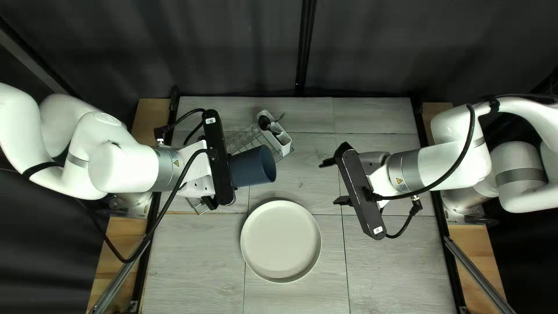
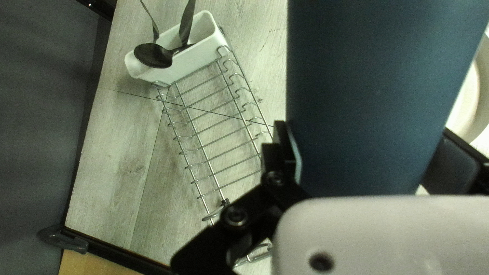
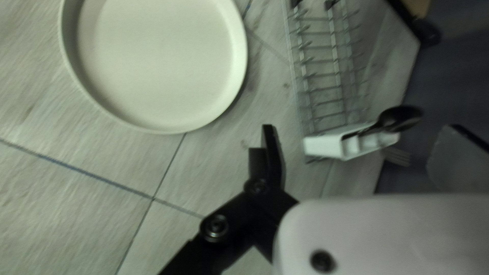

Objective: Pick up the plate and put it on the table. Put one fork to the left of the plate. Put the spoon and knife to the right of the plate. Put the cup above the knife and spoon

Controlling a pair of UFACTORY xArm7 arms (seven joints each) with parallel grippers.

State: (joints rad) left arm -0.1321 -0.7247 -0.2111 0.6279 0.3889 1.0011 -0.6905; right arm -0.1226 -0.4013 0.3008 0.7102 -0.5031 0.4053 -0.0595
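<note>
My left gripper (image 1: 218, 157) holds a dark blue cup (image 1: 251, 167) tipped on its side, mouth toward the right of the top left view. In the left wrist view, the left gripper (image 2: 368, 147) is shut on the cup (image 2: 377, 91), one finger against each side. The pale plate (image 1: 281, 241) lies flat on the table, lower centre. Right of the cup, my right gripper (image 1: 330, 181) stands open and empty; the right wrist view has the gripper (image 3: 360, 133) with fingers apart, beside the plate (image 3: 163, 56). A dark spoon (image 2: 154, 55) and other cutlery rest in the white holder (image 2: 198, 58).
A wire dish rack (image 2: 219, 137) stands under the left gripper and cup, the cutlery holder (image 1: 275, 135) fixed at its end. Fork tines (image 3: 397, 156) stick out of that holder. A dark curtain (image 1: 372, 46) hangs behind the table's far edge.
</note>
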